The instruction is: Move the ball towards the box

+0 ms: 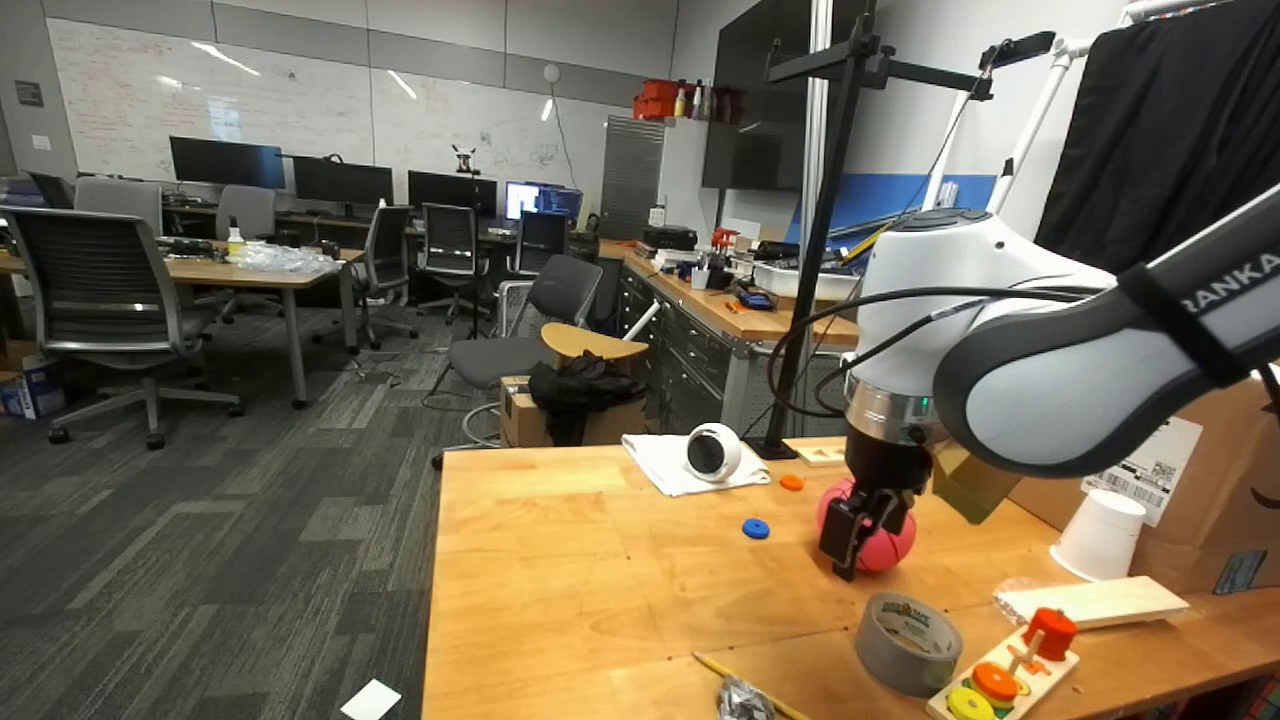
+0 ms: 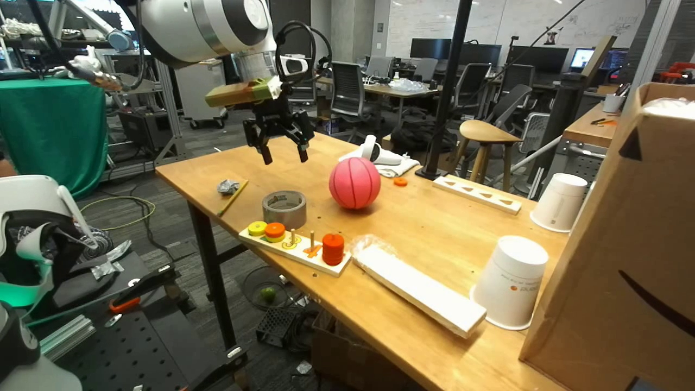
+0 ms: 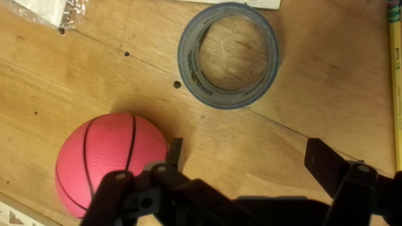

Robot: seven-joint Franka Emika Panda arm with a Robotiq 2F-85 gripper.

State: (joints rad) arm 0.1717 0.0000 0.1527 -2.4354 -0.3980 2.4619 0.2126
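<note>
The ball is pinkish-red with thin dark seams and rests on the table in both exterior views. In the wrist view the ball lies at the lower left, partly covered by a finger. My gripper is open and empty, above the table and beside the ball, apart from it. In the wrist view its spread fingers have only bare wood between them. No white carton shows. The box in view is a tall brown cardboard box, at the right in both exterior views.
White upturned paper cups stand beside the brown box. A pale flat block, a peg toy and a grey tape roll lie along one side. A pencil and white headset are also there. A black pole rises behind.
</note>
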